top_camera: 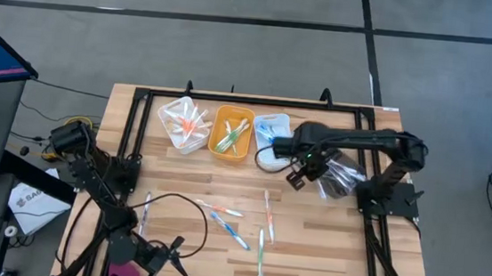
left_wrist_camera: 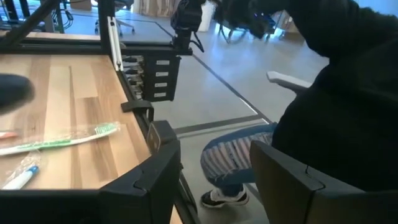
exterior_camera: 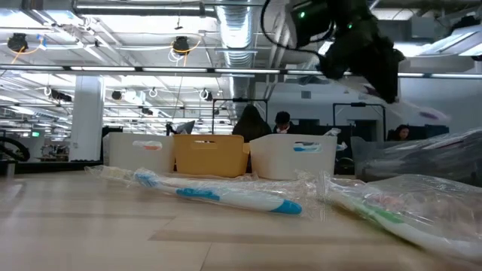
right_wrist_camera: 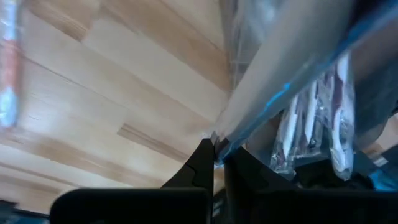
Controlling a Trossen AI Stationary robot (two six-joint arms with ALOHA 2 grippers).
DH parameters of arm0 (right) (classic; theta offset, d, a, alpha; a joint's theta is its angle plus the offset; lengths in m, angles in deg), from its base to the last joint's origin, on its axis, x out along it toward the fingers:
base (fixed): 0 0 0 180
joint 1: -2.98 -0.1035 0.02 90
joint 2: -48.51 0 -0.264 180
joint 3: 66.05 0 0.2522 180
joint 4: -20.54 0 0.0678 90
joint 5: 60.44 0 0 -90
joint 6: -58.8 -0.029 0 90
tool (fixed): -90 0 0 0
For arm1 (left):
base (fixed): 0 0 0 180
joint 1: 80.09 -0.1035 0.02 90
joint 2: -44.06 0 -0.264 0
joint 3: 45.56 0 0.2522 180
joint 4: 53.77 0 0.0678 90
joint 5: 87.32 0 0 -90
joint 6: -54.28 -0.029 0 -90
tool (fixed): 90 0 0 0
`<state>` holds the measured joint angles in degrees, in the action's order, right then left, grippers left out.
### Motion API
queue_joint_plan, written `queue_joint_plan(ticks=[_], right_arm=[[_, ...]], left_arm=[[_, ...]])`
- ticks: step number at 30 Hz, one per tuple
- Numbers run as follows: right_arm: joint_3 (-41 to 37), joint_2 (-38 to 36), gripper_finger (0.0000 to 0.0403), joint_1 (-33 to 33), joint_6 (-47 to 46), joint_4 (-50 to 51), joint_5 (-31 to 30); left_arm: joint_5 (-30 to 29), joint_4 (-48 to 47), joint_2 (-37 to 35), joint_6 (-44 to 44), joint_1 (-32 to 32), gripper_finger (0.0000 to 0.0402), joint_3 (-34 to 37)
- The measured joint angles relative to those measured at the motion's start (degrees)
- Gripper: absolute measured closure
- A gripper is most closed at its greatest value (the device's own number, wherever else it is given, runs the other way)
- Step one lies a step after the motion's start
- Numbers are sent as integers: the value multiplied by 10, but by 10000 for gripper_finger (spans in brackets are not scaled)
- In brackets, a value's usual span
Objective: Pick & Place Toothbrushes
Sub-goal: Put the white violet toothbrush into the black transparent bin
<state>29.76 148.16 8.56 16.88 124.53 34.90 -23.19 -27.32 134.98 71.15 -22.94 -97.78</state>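
Wooden slats form the table point(top_camera: 307, 255), where loose toothbrushes point(top_camera: 236, 231) are scattered around the centre. At twelve o'clock three bins are lined up: white bin point(top_camera: 182, 125) with orange-pink brushes, yellow bin point(top_camera: 231, 135) with green ones, pale bin point(top_camera: 268, 140) with blue. A single wrapped toothbrush is pinched by the closed right gripper point(top_camera: 297, 180) at two o'clock. The left gripper point(top_camera: 173, 257), parted and empty, is parked at seven o'clock beside a black cable point(top_camera: 195, 214).

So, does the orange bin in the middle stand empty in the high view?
No, the orange bin holds several toothbrushes, green and white ones lying across its inside.
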Motion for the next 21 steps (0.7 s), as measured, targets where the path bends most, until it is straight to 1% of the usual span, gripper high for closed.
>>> queue_joint_plan(ticks=[5, 9, 13, 15, 21], right_arm=[[-23, -66, 397, 9, -34, -3, -10], [-69, -128, 397, 9, -68, -1, -4], [-121, -179, 397, 2, -87, -1, 59], [-140, -193, 397, -7, -96, -1, 86], [-177, -194, 397, -18, -89, -2, 89]], left_arm=[[2, -9, 0, 1, 4, 215, 0], [2, -11, 0, 10, 8, 215, 0], [2, -13, 0, 29, 7, 215, 0], [2, -13, 0, 30, 7, 215, 0], [-12, -11, 0, 31, 6, 215, 0]])
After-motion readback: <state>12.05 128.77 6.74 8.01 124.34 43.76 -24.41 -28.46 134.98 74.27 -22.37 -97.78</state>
